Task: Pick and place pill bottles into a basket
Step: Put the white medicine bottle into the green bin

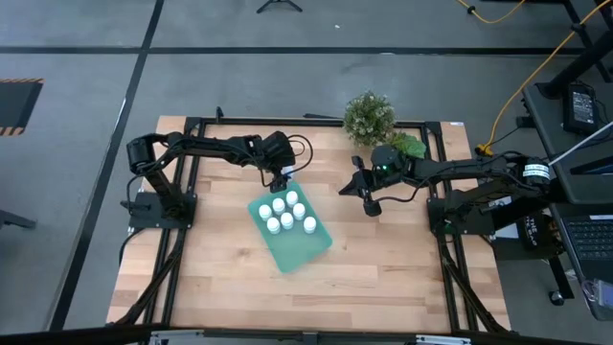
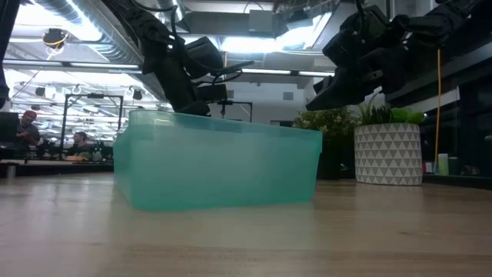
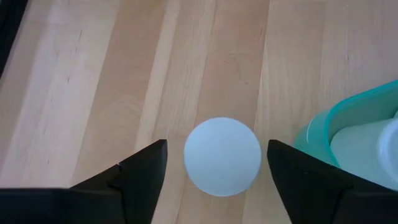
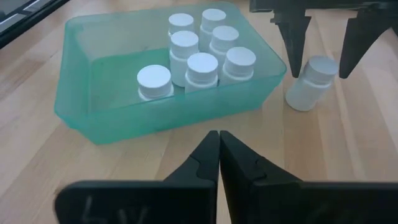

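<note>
The teal basket [image 1: 302, 247] lies mid-table and holds several white pill bottles [image 4: 202, 65], standing upright. One more white bottle [image 4: 309, 84] stands on the wood just outside the basket's far corner; the left wrist view shows its round cap [image 3: 222, 155] from above. My left gripper [image 3: 216, 152] is open above this bottle, one finger on either side of the cap with a small gap each side. My right gripper [image 4: 219, 146] is shut and empty, above the table to the basket's right [image 1: 367, 199].
A white patterned plant pot [image 2: 388, 154] with a green plant [image 1: 369, 115] stands at the table's far edge, behind my right arm. The basket's corner [image 3: 348, 118] is close beside my left gripper's finger. Bare wood lies along the table's near side.
</note>
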`<control>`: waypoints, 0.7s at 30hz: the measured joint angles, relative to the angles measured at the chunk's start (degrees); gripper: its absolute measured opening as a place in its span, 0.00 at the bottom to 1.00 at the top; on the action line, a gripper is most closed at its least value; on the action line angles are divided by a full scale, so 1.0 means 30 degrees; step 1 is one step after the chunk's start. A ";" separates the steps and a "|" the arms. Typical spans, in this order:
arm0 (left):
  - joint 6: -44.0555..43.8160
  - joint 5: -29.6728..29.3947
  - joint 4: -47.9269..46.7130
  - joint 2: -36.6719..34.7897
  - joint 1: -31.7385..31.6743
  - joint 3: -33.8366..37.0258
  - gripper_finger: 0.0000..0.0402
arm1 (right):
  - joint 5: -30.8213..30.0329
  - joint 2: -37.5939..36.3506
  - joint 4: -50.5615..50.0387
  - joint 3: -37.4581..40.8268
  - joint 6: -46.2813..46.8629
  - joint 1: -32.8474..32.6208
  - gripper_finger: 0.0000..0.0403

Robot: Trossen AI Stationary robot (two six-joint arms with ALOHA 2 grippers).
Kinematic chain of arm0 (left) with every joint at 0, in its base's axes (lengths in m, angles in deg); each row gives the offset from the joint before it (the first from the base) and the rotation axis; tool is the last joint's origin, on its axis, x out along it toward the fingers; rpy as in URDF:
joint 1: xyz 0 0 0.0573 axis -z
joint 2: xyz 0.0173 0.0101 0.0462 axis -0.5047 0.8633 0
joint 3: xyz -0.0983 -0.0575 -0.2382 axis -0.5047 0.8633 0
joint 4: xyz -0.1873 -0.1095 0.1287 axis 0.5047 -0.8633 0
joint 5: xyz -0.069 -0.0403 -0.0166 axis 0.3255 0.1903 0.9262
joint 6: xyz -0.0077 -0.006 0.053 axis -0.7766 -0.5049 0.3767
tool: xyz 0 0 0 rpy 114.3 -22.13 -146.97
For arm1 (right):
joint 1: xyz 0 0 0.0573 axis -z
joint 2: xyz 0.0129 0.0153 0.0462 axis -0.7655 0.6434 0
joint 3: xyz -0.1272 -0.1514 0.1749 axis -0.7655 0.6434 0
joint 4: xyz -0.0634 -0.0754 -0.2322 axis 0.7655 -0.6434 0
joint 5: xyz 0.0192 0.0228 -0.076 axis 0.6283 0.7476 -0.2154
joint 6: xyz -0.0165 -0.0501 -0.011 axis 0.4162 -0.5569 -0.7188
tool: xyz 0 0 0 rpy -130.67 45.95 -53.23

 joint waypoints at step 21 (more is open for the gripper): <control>0.0825 0.0031 -0.0160 -0.0107 0.0007 -0.0007 0.39 | 0.0000 0.0000 -0.0191 0.0000 -0.0003 0.0000 0.04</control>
